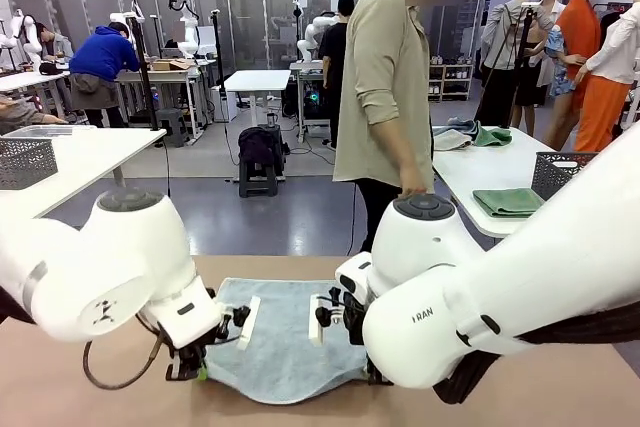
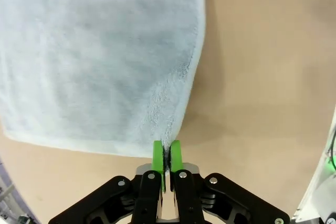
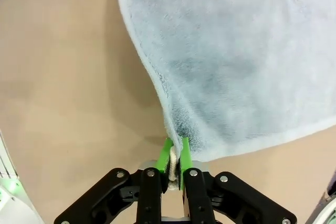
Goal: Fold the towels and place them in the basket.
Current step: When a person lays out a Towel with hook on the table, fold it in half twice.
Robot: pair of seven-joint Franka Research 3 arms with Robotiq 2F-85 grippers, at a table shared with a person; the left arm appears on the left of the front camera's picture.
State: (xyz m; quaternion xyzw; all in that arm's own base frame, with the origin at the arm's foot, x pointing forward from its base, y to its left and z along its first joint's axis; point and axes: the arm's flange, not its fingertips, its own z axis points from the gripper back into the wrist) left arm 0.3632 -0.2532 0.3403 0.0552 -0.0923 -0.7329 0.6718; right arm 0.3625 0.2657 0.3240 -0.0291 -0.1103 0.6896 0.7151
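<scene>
One pale blue-grey towel (image 1: 285, 337) lies spread on the brown table between the two arms. My left gripper (image 1: 192, 370) pinches its near left corner; in the left wrist view the green pads (image 2: 167, 157) are shut on the towel's (image 2: 94, 56) corner. My right gripper (image 3: 175, 157) is shut on the other near corner of the towel (image 3: 236, 61), with the small white loop caught between the pads. In the front view the right arm's body hides that gripper. A dark grey mesh basket (image 1: 560, 173) stands on the white table at the right.
A person (image 1: 385, 97) stands at the table's far side, one hand low by the right arm. Folded green cloths (image 1: 508, 202) lie beside the basket on the white side table (image 1: 470, 172). Another mesh basket (image 1: 25, 162) stands on a table at left. Bare brown tabletop (image 2: 262, 77) surrounds the towel.
</scene>
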